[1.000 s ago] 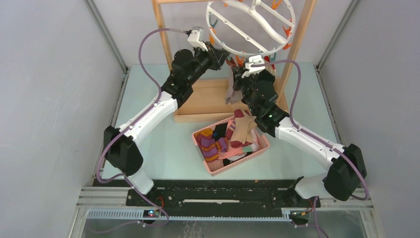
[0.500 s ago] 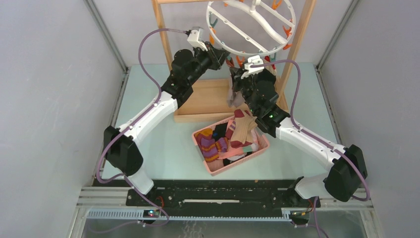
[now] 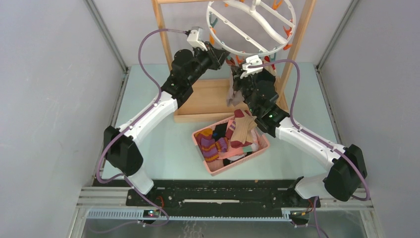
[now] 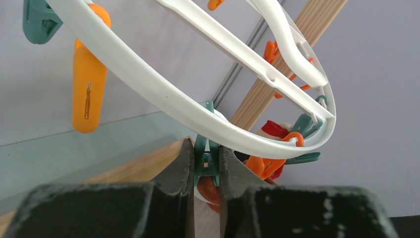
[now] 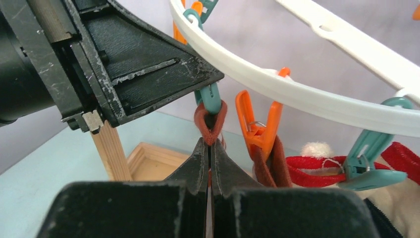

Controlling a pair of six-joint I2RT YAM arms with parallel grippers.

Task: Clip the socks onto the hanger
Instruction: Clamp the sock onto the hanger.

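The white hanger ring hangs in the wooden rack. My left gripper is shut on a teal clip under the ring's near rim and squeezes it. It also shows from above. My right gripper is shut on a rust-brown sock and holds its cuff up at that teal clip's jaws. From above, the sock dangles below the right gripper. More socks lie in the basket.
A brown sock hangs from an orange clip. A red-cuffed sock hangs from another teal clip. The pink basket sits in front of the rack's wooden base. A rack post stands left of the left gripper.
My right gripper has stayed in place with the rust-brown sock, close to the teal clip. The left arm has stayed put.
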